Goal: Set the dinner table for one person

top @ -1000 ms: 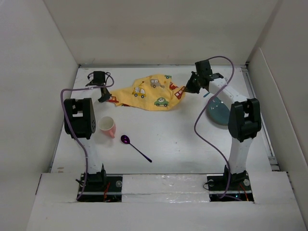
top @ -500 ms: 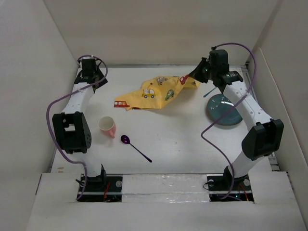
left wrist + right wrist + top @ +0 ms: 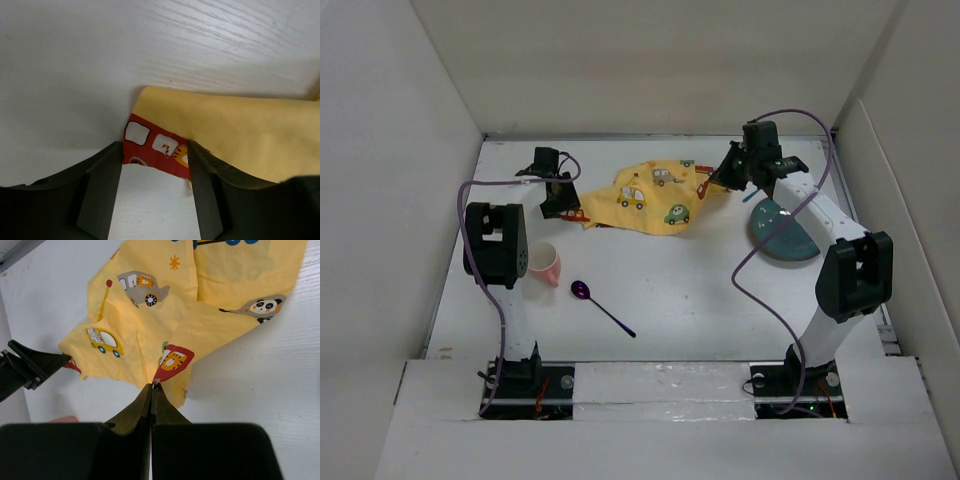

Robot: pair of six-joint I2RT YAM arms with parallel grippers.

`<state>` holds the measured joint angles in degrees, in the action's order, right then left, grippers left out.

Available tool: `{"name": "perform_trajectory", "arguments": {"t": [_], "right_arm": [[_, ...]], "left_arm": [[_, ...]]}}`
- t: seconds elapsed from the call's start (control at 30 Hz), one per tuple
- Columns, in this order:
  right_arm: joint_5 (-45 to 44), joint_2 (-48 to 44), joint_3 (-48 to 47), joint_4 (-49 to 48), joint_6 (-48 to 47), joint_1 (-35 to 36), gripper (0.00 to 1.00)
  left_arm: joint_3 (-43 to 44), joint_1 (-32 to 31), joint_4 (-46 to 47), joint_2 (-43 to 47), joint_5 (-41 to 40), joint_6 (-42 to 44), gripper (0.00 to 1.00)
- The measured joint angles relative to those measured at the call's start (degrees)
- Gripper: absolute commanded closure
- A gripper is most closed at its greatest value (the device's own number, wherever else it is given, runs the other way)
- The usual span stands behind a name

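Note:
The yellow placemat (image 3: 650, 197) printed with small cars lies crumpled at the back of the white dinner table (image 3: 700, 290). My left gripper (image 3: 558, 198) stands open low over the cloth's left corner. In the left wrist view that red-printed corner (image 3: 155, 145) lies between the spread fingers (image 3: 102, 185), ungripped. My right gripper (image 3: 712, 183) is shut on the cloth's right corner. The right wrist view shows the jaws pinching the fabric (image 3: 165, 305) at a red tiger car (image 3: 172, 360).
A pink cup (image 3: 544, 263) stands upright near the left arm. A purple spoon (image 3: 602, 306) rests in front of it. A teal plate (image 3: 782, 232) sits at the right, partly under the right arm. White walls close in the sides and back.
The left gripper has let go of the cloth and opened; it swung to the back left corner and returned to the cloth's left corner. The right gripper has dragged the cloth rightward.

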<state>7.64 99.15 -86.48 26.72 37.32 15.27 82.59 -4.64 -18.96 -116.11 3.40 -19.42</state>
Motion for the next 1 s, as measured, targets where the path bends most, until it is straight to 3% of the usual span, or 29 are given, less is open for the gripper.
{"name": "perform_trajectory", "arguments": {"t": [0.17,0.2,0.23,0.27,0.47,1.0], "right_arm": [[0.4,0.0,1.0,-0.2,-0.2,-0.4,1.00],[0.4,0.0,1.2,-0.2,-0.3,-0.5,1.00],[0.4,0.0,1.2,0.0,-0.3,-0.5,1.00],[0.5,0.0,1.2,-0.2,-0.3,-0.7,1.00],[1.2,0.0,1.2,-0.3,-0.2,-1.4,1.00],[3.6,-0.3,1.0,-0.6,0.2,-1.4,1.00]], "left_arm": [[1.4,0.3,0.8,-1.1,-1.9,-0.5,0.52],[1.4,0.2,0.9,-1.2,-2.5,-0.5,0.56],[1.4,0.1,0.9,-1.2,-3.2,-0.5,0.68],[1.4,-0.1,0.9,-1.2,-4.0,-0.4,0.73],[0.8,-0.5,0.8,-1.2,-6.8,0.5,1.00],[-1.2,-0.6,-1.7,4.8,-3.8,-0.2,1.00]]}}
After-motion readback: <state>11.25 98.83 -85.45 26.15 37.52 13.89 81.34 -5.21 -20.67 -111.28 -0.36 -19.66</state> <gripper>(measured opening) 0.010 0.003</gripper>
